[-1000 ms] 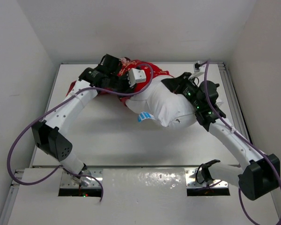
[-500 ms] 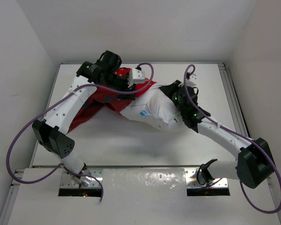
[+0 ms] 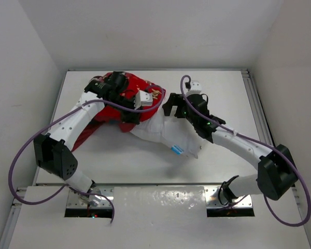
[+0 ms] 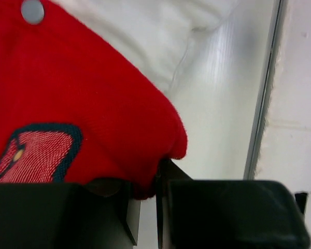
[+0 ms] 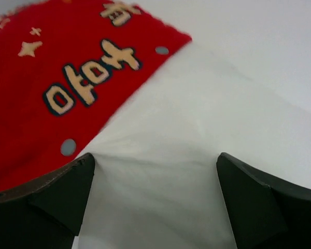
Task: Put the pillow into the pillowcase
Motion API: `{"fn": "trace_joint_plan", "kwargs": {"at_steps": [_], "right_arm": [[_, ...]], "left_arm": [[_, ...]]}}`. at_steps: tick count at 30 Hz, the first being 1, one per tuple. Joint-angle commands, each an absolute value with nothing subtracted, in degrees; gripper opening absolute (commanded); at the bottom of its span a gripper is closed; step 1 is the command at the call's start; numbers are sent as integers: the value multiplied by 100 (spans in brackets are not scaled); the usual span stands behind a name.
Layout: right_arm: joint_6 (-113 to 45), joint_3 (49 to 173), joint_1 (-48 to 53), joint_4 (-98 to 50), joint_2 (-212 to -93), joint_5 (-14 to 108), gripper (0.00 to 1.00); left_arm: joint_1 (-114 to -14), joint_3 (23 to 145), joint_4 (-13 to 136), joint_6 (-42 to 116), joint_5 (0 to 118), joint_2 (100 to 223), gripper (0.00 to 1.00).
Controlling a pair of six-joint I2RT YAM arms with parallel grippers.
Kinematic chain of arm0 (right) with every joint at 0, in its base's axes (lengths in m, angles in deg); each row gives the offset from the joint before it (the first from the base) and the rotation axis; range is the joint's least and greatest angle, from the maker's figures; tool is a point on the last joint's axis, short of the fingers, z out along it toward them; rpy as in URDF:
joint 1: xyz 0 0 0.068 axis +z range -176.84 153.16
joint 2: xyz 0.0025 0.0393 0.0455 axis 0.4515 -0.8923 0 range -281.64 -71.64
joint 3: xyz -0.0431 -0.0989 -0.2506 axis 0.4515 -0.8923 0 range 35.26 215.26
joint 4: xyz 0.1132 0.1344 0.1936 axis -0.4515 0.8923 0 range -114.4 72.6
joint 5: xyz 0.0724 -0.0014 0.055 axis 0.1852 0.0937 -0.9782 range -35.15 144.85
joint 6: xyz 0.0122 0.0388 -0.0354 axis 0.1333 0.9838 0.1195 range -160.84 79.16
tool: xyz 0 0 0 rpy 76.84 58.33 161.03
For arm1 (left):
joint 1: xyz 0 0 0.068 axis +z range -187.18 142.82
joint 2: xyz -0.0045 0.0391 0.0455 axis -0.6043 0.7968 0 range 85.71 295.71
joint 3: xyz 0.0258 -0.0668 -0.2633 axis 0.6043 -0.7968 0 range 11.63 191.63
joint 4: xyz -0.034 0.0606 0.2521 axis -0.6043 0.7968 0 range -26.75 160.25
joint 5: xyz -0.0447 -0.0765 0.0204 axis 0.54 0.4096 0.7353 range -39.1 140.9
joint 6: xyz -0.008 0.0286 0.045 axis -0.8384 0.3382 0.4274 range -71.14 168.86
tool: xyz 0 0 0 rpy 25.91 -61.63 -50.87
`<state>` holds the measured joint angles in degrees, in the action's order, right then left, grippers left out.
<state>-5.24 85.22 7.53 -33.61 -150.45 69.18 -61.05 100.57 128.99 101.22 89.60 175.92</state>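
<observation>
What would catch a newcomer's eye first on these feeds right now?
The bright red pillowcase at the far left-centre of the table, bunched over one end of the white pillow, whose other end sticks out toward the near side with a blue tag showing. Then the left end effector, shut on the pillowcase's edge, and the right end effector, open and straddling the pillow beside the red fabric.

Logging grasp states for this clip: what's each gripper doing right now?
Left gripper: shut on the pillowcase edge.
Right gripper: open, fingers spread over the pillow.
</observation>
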Motion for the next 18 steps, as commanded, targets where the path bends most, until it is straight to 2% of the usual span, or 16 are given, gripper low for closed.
{"fn": "trace_joint_plan", "kwargs": {"at_steps": [1, 3, 5, 6, 8, 9, 11, 12, 13, 18], "right_arm": [[-1227, 8588, 315, -2891, -14565, 5926, 99], [-1069, 8931, -194, -1819, -14530, 5907, 99], [-1043, 9125, -504, -1036, -14538, 5872, 99], [-1043, 9134, -800, -877, -14521, 5863, 99], [-921, 9047, -1109, -692, -14460, 5602, 99], [-850, 8994, -1476, -700, -14433, 5513, 99], [-579, 8845, -1995, -874, -14354, 4882, 99], [-472, 8809, -2146, -901, -14371, 4809, 99], [-402, 8791, -2278, -954, -14441, 4748, 99], [-163, 8791, -2658, -920, -14854, 4457, 99]], "left_arm": [[-6003, 9663, 12882, 10599, 9011, 16798, 0], [-6029, 9320, 12882, 10581, 8739, 16674, 4], [-6213, 9021, 12891, 10581, 8344, 16630, 19], [-6301, 8890, 12925, 10581, 8212, 16613, 36], [-6477, 8705, 13127, 10869, 7948, 16569, 51], [-6538, 8678, 13459, 11019, 7860, 16569, 66], [-6697, 8852, 13733, 11231, 7597, 16612, 81], [-6732, 8992, 13839, 11205, 7552, 16639, 82], [-6724, 9185, 13805, 10935, 7543, 16717, 99], [-6758, 10925, 11947, 8984, 6999, 17305, 100]]}}
